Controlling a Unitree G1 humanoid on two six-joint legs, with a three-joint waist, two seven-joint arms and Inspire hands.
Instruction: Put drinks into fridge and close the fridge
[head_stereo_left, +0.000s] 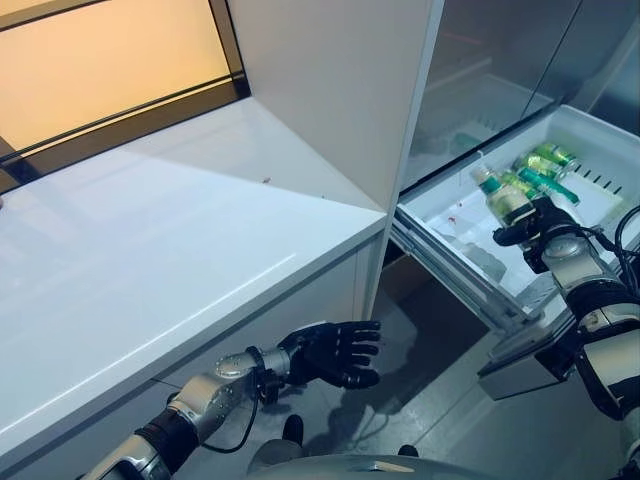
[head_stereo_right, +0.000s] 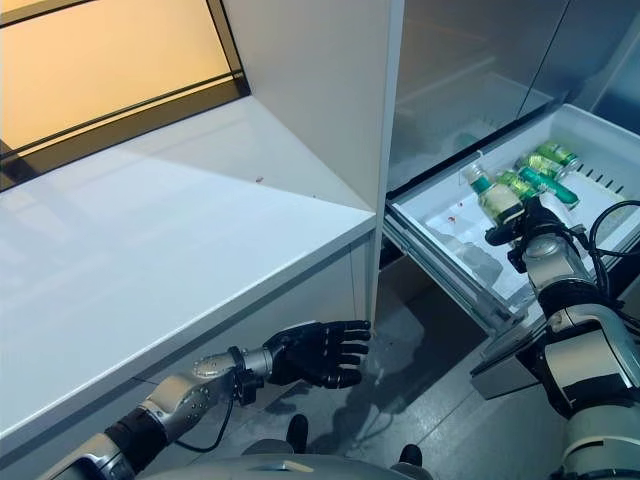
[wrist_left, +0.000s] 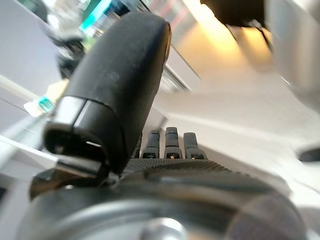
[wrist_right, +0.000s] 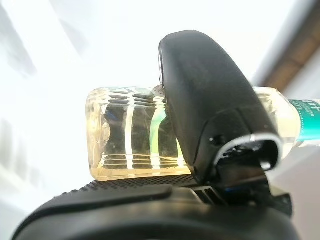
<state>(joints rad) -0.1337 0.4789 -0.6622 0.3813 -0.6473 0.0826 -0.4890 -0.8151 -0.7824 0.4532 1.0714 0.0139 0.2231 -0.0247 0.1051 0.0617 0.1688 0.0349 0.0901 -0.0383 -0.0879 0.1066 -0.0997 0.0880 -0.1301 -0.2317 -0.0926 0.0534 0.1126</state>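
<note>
My right hand (head_stereo_left: 535, 232) is shut on a clear bottle (head_stereo_left: 503, 198) of yellowish drink with a green neck label, and holds it over the white pulled-out fridge drawer (head_stereo_left: 455, 215). In the right wrist view the thumb (wrist_right: 210, 105) lies across the bottle (wrist_right: 130, 132). Green drink cans (head_stereo_left: 545, 168) lie in the drawer behind it. My left hand (head_stereo_left: 335, 352) is open and empty, low in front of the counter, left of the drawer; it also shows in the left wrist view (wrist_left: 115, 85).
A white counter (head_stereo_left: 150, 250) fills the left side, with a white cabinet side panel (head_stereo_left: 340, 90) between it and the fridge. The fridge's shiny closed front lies above the drawer. Grey floor (head_stereo_left: 430, 400) lies below the drawer.
</note>
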